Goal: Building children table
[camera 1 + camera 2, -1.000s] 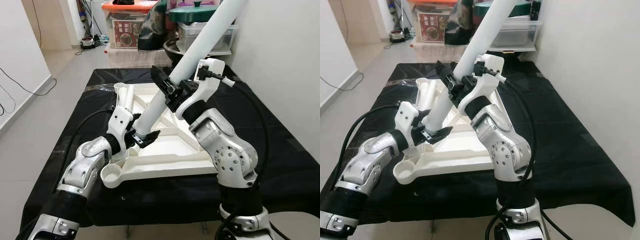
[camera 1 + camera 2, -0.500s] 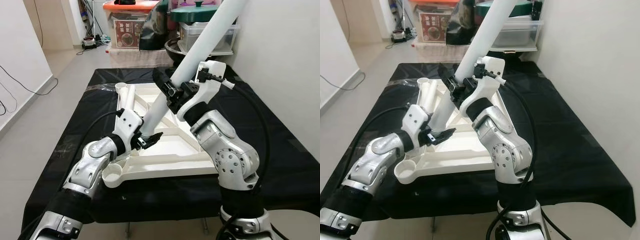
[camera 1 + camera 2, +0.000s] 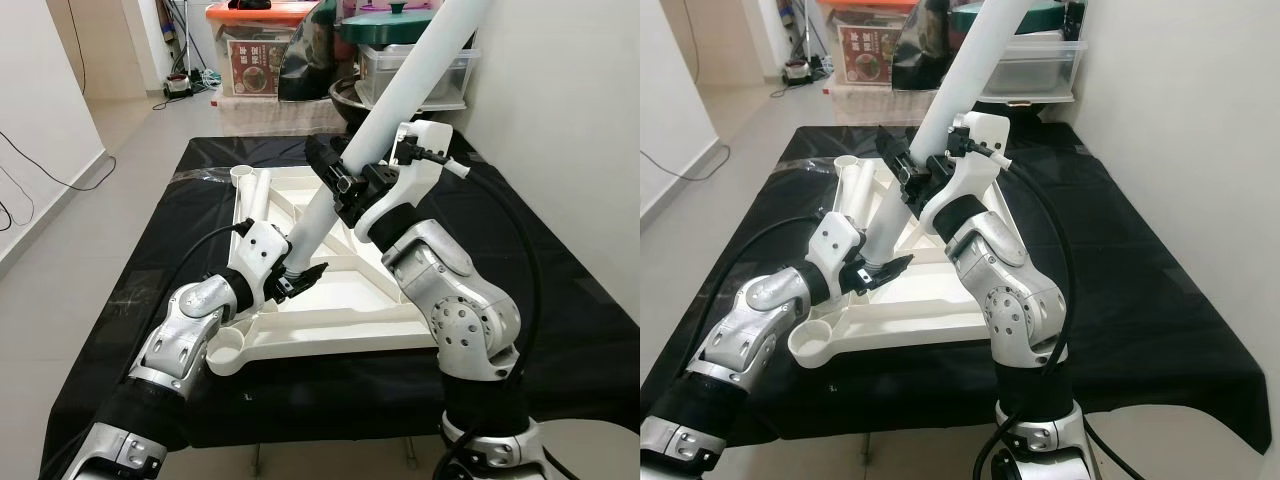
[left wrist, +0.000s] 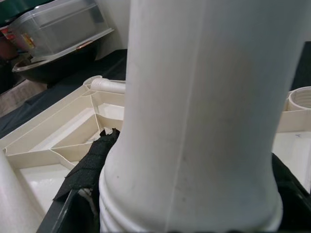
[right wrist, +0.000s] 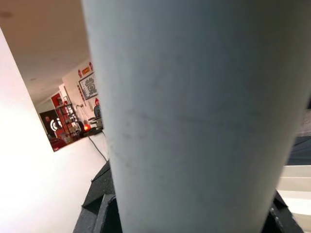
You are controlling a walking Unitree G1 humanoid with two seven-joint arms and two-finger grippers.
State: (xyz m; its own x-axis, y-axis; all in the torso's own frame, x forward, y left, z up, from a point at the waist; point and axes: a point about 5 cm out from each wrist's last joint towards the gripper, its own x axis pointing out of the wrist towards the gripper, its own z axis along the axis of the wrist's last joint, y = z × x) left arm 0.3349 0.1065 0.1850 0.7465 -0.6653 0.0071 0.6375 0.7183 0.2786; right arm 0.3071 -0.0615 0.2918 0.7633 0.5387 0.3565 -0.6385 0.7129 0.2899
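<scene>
Table leg (image 3: 385, 110), white and tilted, is held above the overturned tabletop (image 3: 330, 300); our left gripper (image 3: 293, 278) clamps its threaded lower end, our right gripper (image 3: 340, 183) clamps it midway. Black cloth (image 3: 570, 310) lies bare around the tabletop's edges.

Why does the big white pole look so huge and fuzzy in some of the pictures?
In the right wrist view the table leg sits so close that it is soft and out of focus, beside a washed-out bright wall. The left wrist view is sharper: the leg's threaded end and the tabletop ribs show. Both eye views are evenly lit and crisp.
</scene>
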